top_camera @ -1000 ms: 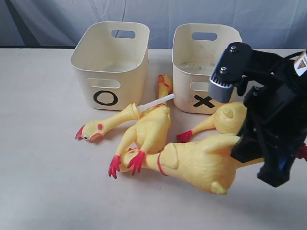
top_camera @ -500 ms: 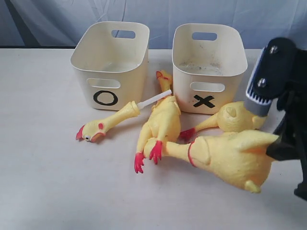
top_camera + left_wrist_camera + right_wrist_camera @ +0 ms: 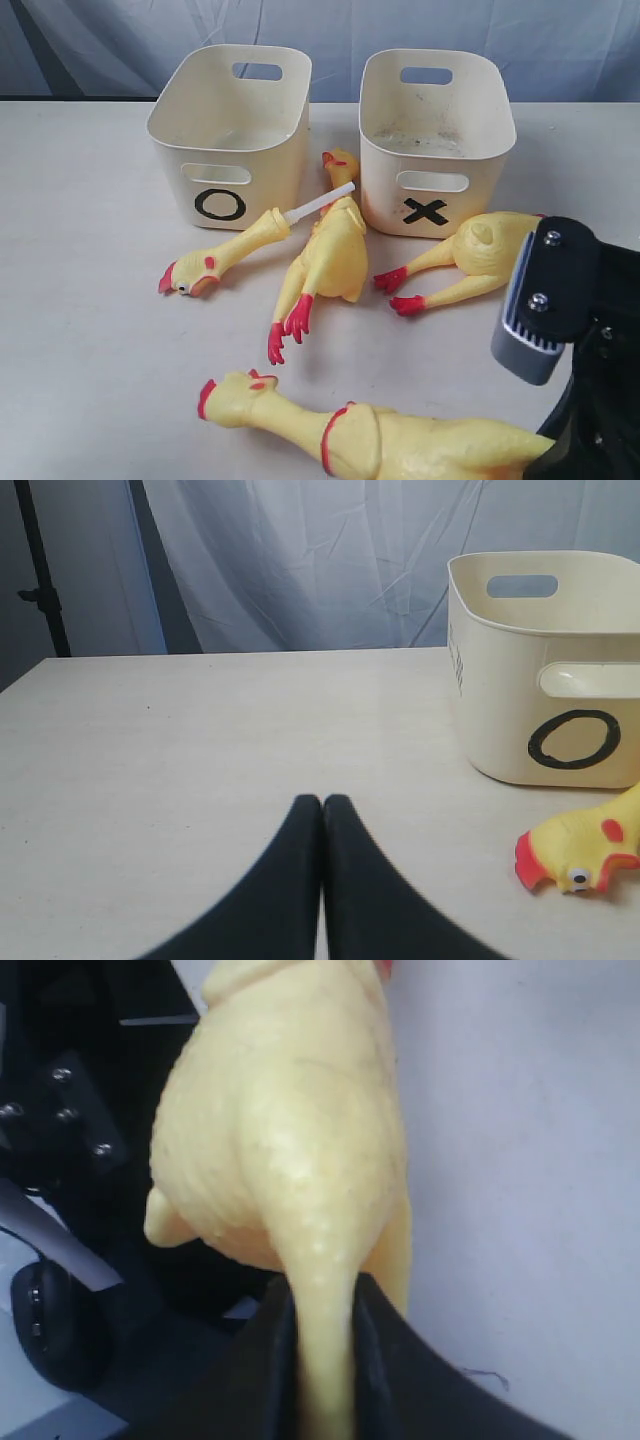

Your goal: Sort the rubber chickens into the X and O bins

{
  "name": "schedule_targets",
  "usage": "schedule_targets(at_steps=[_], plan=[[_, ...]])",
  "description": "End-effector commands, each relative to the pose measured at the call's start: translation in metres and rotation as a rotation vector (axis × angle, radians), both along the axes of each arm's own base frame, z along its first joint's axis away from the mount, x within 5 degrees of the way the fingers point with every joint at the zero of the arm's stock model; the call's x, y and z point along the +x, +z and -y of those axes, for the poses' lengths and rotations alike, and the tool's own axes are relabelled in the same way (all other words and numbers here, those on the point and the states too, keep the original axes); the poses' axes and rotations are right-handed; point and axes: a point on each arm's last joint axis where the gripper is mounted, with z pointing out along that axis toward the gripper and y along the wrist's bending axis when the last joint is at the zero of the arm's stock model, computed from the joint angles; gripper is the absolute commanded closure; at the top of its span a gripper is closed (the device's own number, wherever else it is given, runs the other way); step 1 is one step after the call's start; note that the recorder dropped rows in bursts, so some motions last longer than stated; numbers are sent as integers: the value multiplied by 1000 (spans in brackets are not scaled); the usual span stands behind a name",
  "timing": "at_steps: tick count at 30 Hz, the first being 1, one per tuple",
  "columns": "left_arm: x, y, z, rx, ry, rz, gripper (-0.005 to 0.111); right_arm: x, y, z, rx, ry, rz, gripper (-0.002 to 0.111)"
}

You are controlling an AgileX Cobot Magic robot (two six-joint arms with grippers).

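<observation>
I have the pale surface [image 3: 80,350] in the exterior view, with two bins at the back, side by side and apart: the O bin [image 3: 262,190] on the left, the X bin [image 3: 480,205] on the right.

The right arm [image 3: 590,330] fills the near right corner. The right fingers [image 3: 268,1360] are clamped on a thin tail-end part of the big chicken [image 3: 400,445]. Its long axis runs across the near edge, head pointing left and body toward the arm. I cannot tell whether it touches the surface.

The middle chicken [image 3: 335,255] lies on the surface, long axis running from the gap between the bins toward me. Its head is up at that gap and its red feet point near and slightly left.

The right chicken [image 3: 490,245] lies just in front of the X bin, with both legs stretched left. I cannot see its head.

The head piece [image 3: 225,255] lies in front of the O bin, slanted. Its beak points near-left and its white tube [image 3: 320,203] points toward the gap, the tip reaching the middle chicken.

The left fingers [image 3: 300,880] are pressed together on nothing, well above bare surface, with the O bin and the head piece off to one side.
</observation>
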Motion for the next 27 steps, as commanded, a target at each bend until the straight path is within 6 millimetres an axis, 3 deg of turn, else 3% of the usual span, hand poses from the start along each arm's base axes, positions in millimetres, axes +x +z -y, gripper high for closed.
schedule_targets(at_steps=[1, 7, 14, 19, 27], plan=[[0, 1, 0, -10, -2, 11, 107, -3, 2, -2, 38, -2, -10, 109], [0, 1, 0, -10, -2, 11, 107, -1, 12, -4, 63, 44, 34, 109], [0, 1, 0, -10, -2, 11, 107, 11, 58, -14, 204, 46, 204, 109], [0, 1, 0, -10, -2, 11, 107, 23, 90, -22, 368, -17, 387, 109], [0, 1, 0, -10, -2, 11, 107, 57, 115, -37, 641, -262, 631, 109]])
